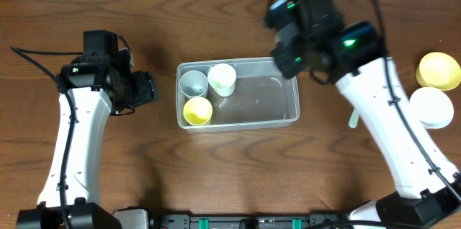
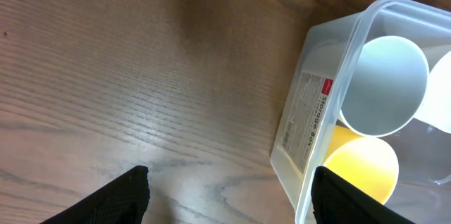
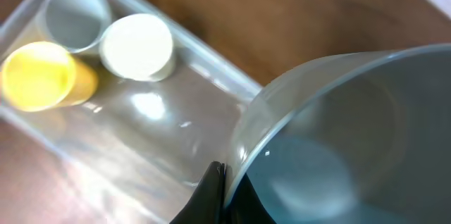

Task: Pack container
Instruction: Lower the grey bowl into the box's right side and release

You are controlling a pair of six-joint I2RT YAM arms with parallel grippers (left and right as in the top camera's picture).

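The clear plastic container (image 1: 259, 103) lies mid-table. At its left end stand a grey cup (image 1: 193, 83), a white cup (image 1: 222, 79) and a yellow cup (image 1: 197, 111). My left gripper (image 1: 146, 88) is open and empty above the table just left of the container; its wrist view shows the labelled wall (image 2: 308, 122) by the right finger (image 2: 229, 196). My right gripper (image 1: 299, 50) hovers over the container's far right corner. In the right wrist view its fingers (image 3: 229, 196) are shut on the rim of a grey bowl (image 3: 352, 139), above the container (image 3: 162, 136).
A yellow bowl (image 1: 439, 70) and a white bowl (image 1: 431, 106) sit at the far right of the table. A small pale utensil (image 1: 353, 119) lies right of the container. The right half of the container holds nothing.
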